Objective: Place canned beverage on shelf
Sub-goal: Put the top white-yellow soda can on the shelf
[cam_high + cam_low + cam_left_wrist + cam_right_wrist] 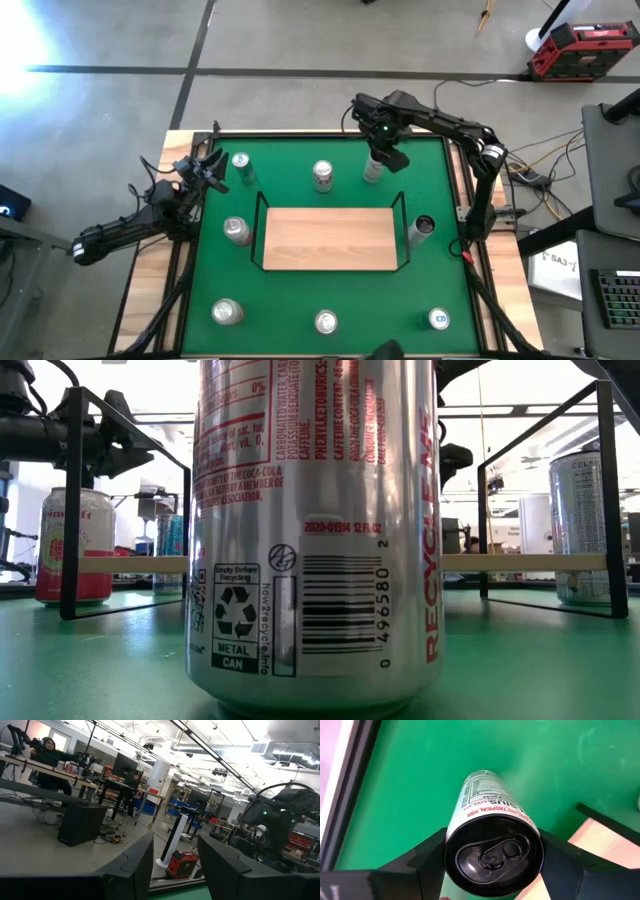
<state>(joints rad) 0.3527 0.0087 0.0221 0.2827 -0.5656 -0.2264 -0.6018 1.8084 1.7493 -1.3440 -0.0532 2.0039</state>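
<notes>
overhead, the right gripper [378,160] sits just past the far edge of the shelf [330,238], clamped on a slim can [492,845]; its own camera shows a dark finger pressed against each side of that can, black lid toward the lens, green table [300,300] below and a corner of the wood board beside it. from above the arm hides most of the can, so whether it touches the felt cannot be told. the board itself lies bare in the middle of the table, inside its black wire rail. the left gripper [205,170] waits at the table's left edge, fingers partly open; its own view shows a gap between the dark fingers [135,865] and mostly the room beyond. loose cans stand all round the shelf; one silver can [315,530] fills the level view and blocks nearly everything behind it, cut off at the top. a red can [75,545] shows at the left of that view, behind a rail post.
</notes>
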